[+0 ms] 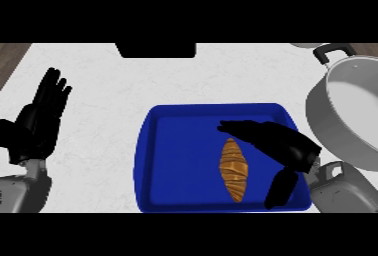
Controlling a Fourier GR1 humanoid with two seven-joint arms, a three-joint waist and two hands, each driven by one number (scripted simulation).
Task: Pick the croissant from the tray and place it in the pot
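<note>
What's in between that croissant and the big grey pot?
The robot's right hand, as the head view shows. It is open over the right side of the blue tray, between the croissant and the pot.

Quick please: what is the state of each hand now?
Left hand: open, fingers up, resting at the view's left.
Right hand: open over the tray by the croissant, holding nothing.
</note>
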